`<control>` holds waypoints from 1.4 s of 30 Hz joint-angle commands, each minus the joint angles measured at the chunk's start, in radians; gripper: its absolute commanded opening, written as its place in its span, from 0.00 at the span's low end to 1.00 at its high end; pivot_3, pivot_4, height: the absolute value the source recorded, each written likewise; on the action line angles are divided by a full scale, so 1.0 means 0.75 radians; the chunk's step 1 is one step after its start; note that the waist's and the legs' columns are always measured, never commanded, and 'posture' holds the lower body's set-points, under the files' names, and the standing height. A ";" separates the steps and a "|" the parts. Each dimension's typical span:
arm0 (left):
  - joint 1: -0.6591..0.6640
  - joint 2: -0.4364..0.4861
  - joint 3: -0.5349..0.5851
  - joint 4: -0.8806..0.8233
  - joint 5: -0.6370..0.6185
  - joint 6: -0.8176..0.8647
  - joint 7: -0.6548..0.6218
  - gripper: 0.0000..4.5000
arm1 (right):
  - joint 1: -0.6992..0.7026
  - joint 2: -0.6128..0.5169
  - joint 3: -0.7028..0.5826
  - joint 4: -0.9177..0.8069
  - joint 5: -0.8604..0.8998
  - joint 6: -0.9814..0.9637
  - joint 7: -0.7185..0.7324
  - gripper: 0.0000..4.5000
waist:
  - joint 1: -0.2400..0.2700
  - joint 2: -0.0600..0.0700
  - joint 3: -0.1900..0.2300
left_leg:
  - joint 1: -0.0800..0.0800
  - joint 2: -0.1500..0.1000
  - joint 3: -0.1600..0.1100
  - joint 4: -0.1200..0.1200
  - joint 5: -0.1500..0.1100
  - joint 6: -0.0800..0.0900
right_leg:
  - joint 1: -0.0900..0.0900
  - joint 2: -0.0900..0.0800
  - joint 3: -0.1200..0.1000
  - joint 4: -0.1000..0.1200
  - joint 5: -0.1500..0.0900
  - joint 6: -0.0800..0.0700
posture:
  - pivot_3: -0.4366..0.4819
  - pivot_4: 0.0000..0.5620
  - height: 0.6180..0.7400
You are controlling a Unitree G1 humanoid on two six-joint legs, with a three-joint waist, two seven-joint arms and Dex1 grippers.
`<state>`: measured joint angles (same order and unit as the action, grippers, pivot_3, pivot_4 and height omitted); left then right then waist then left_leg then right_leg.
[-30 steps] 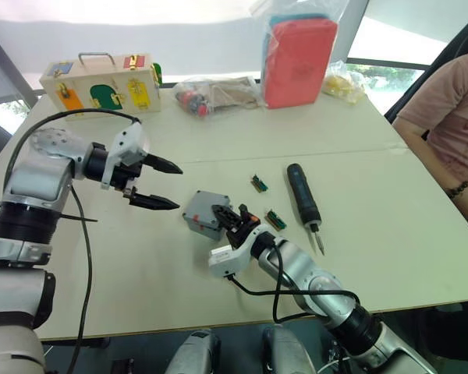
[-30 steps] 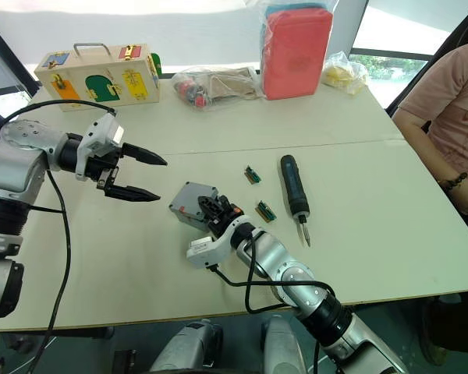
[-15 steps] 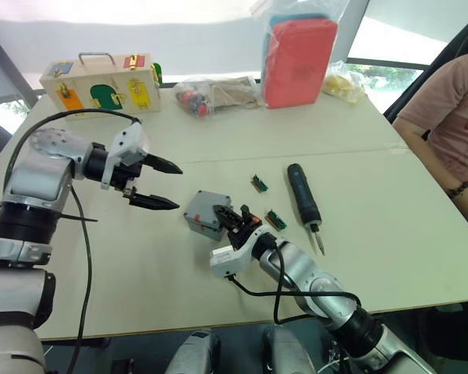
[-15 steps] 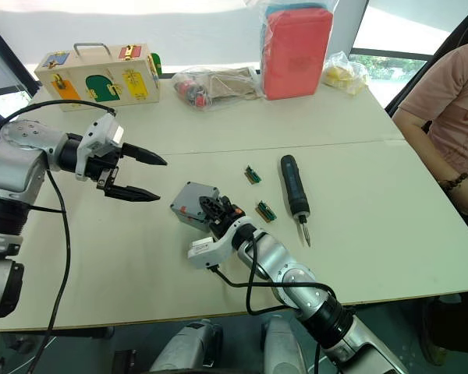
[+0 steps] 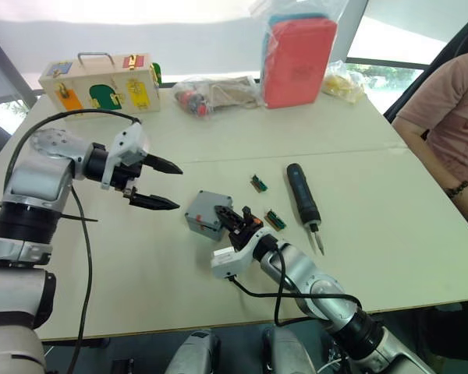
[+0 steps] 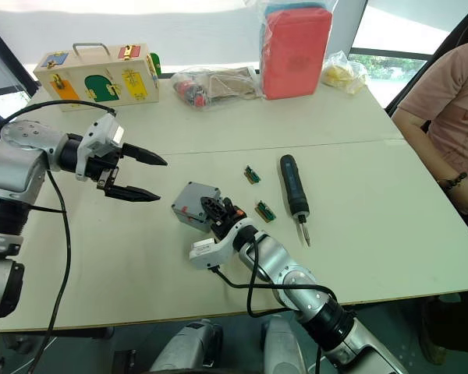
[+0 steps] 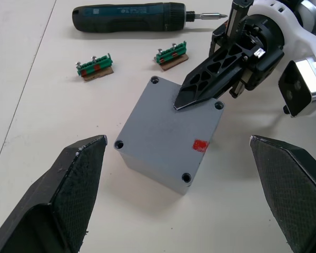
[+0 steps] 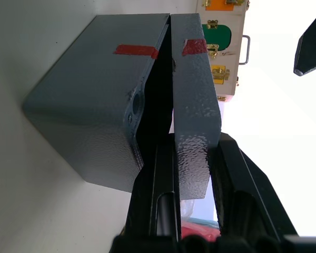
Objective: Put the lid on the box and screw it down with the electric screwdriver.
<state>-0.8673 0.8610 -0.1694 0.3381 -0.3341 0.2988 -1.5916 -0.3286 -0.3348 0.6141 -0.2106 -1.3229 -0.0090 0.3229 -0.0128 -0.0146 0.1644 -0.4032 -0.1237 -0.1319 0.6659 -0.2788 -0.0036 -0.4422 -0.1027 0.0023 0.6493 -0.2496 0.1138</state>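
Since a second ago, seen from the head, the box (image 5: 205, 216) and the right hand (image 5: 235, 220) at it have shifted slightly toward the electric screwdriver (image 5: 303, 194); the left hand (image 5: 170, 185) has not moved.

Head views: the box, a small square of matte grey plastic, sits mid-bench (image 5: 390, 234). The right hand is at its edge nearest the screwdriver. The left hand hovers on the box's other side, apart from it, its pointed black fingers spread and empty. The screwdriver, a dark pen-shaped cylinder with a thin metal bit, lies well beyond the box. Two small green connectors (image 5: 275, 219) lie between box and screwdriver. A wooden latch box (image 5: 101, 82) with coloured fittings stands far behind the grey box, and a red case (image 5: 299, 61) in clear plastic stands upright further along that far edge. A person's arm (image 5: 452, 125) shows past the screwdriver.

Left wrist view: the lid (image 7: 171, 134), flat with rounded corners, four corner holes and a red mark, tops the box. One latticed right-hand finger (image 7: 213, 71) rests on it.

Right wrist view: the right hand's fingers (image 8: 237, 190) are clenched on the pebbled lid edge (image 8: 195, 100), which stands slightly off the box wall (image 8: 100, 100); red tape marks both.
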 commanded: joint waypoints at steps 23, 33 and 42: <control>0.022 -0.304 -0.111 0.170 0.230 -0.351 0.089 0.14 | 0.023 -0.031 0.006 0.037 -0.020 -0.005 0.065 0.06 | 0.001 0.000 -0.001 | 0.000 0.000 0.000 0.000 0.000 0.000 | 0.001 0.000 0.000 0.000 0.000 0.000 | 0.48 0.27 1.00; 0.090 -0.306 -0.192 0.226 0.358 -0.460 0.094 0.02 | 0.038 -0.048 0.000 0.012 -0.009 -0.017 0.086 0.06 | 0.006 0.006 -0.016 | 0.003 -0.001 -0.001 0.000 0.000 0.000 | 0.004 0.000 0.000 -0.001 0.000 0.000 | 0.48 0.27 1.00; 0.122 -0.309 -0.209 0.256 0.411 -0.479 0.103 0.00 | 0.040 -0.119 -0.029 -0.047 0.044 -0.081 0.148 0.68 | 0.013 0.006 -0.035 | 0.018 -0.001 -0.002 -0.003 -0.002 0.004 | 0.021 0.000 0.000 -0.004 -0.001 0.000 | 0.48 0.27 1.00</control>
<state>-0.8143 0.6260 -0.2721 0.5019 -0.0871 -0.0640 -1.5097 -0.3222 -0.4014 0.5960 -0.2616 -1.3036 -0.0585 0.3885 -0.0029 -0.0098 0.1377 -0.3892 -0.1247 -0.1333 0.6640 -0.2806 -0.0008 -0.4263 -0.1030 0.0022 0.6461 -0.2501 0.1142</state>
